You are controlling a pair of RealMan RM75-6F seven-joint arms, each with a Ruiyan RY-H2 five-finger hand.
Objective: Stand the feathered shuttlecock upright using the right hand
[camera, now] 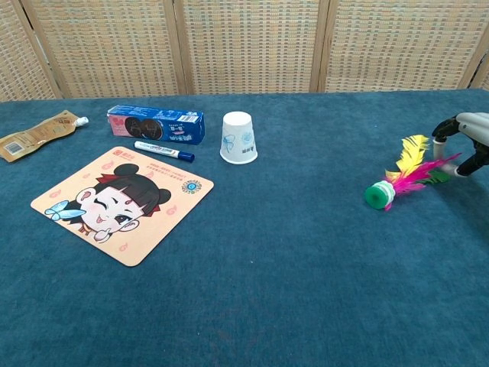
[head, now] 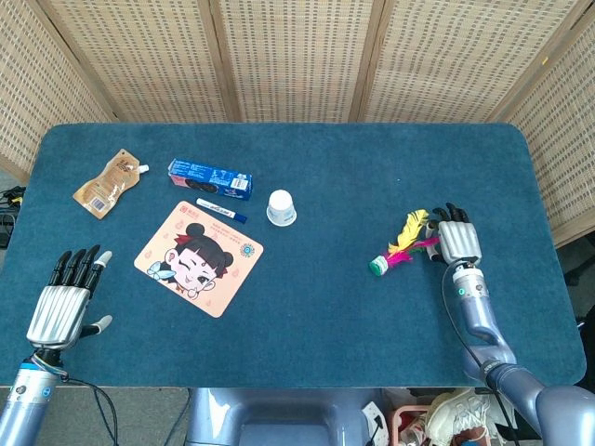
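Observation:
The feathered shuttlecock lies on its side on the blue table, its green base pointing toward the near left and its yellow and pink feathers fanning to the right. My right hand sits just right of the feather tips with its fingers apart. Its thumb is close to the pink feather ends, and I see no grip on them. My left hand hovers above the table near the front left edge, fingers spread and holding nothing.
A white paper cup stands upside down mid-table. A blue cookie box, a marker, a cartoon mat and a brown pouch occupy the left half. Wicker screens back the table.

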